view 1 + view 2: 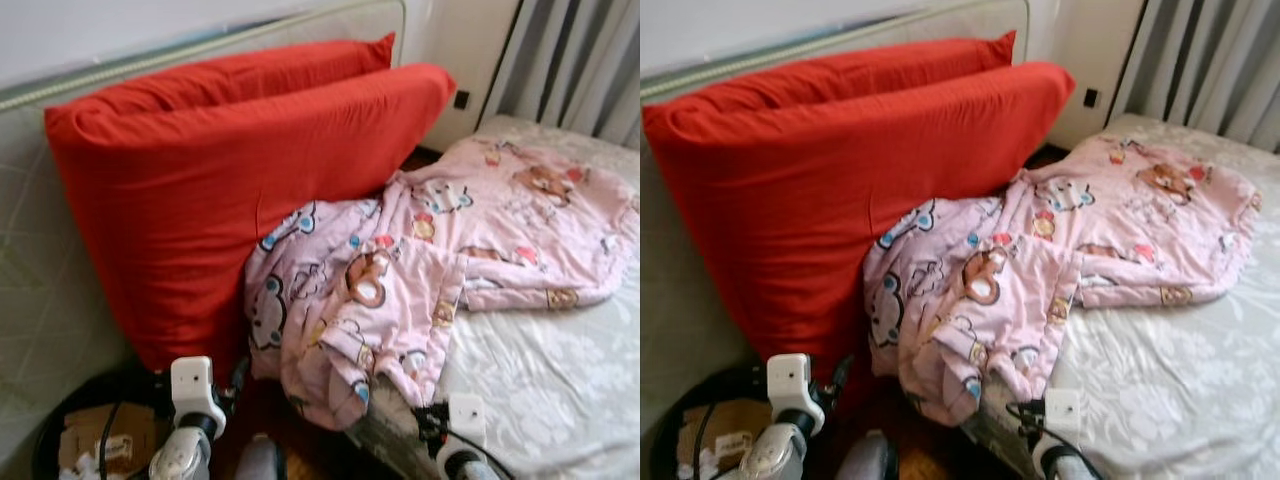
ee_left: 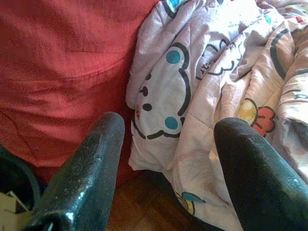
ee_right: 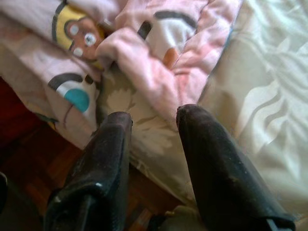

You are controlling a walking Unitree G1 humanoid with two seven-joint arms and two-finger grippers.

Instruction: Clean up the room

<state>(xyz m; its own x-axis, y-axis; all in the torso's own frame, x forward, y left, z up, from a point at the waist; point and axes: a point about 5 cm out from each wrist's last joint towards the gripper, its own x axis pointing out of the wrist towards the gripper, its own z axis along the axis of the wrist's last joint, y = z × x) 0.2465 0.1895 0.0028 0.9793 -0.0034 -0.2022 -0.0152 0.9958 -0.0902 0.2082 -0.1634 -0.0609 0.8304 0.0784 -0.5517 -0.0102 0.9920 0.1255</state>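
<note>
Nearest the camera, both arms are seen raised at the bed's edge. The left gripper (image 2: 168,163) is held wide apart, empty, aimed at the hanging corner of the pink cartoon-print quilt (image 1: 400,270) where it meets the red cushion. The right gripper (image 3: 154,120) is spread moderately, empty, just above the mattress edge, beside the quilt's hem but not touching it. Low at the left, a dark bin (image 1: 60,425) with cardboard scraps inside is noted on the wooden floor (image 2: 139,211).

The quilt is found crumpled, one end spilling off the mattress (image 1: 540,380) toward the floor, the rest spread loosely toward the far side. One large red cushion (image 1: 220,170), folded double, is leaned against the padded headboard (image 1: 40,290), the quilt bunched against it.

Task progress is judged early: the quilt is not yet grasped, straightened or folded. The cushion crowds the left approach; the bin sits close under the left arm. Grey curtains (image 1: 580,60) hang at the far end.
</note>
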